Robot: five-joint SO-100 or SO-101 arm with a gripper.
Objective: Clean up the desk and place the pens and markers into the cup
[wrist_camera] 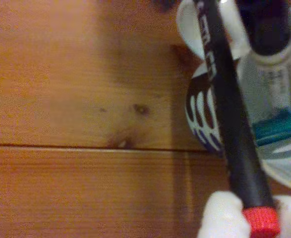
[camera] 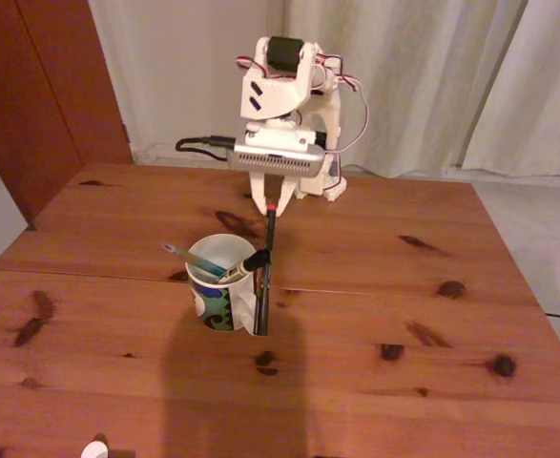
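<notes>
1. Black pen (camera: 265, 272): thin, dark barrel, red tip at its top end. In the fixed view it stands nearly upright, red tip up. Pale print on the barrel shows in the wrist view (wrist_camera: 229, 109) but is too blurred to read.
2. Cup (camera: 217, 286): white mug with a blue, green and black pattern on its lower half. It stands upright on the desk (camera: 404, 382), near the middle, just on the near side of the seam line.
3. Count: three slim writing items and one cup.
   - One teal pen (camera: 189, 258), inside the cup, leaning left over the rim in the fixed view.
   - One white marker with a black cap (camera: 246, 265), inside the cup, leaning right, cap up.
   - One black pen, outside the cup.
4. Gripper (camera: 272, 202): white, pointing down, above and just far-right of the cup in the fixed view.
5. Jaws: clenched on the red-tipped top of the black pen; in the wrist view the white fingers (wrist_camera: 219, 215) sit on either side of the red tip.
6. Pen relative to jaws: the barrel hangs straight down from them, passing just beside the cup's right wall. Its lower end is level with the cup's base; contact with the desk cannot be told.
</notes>
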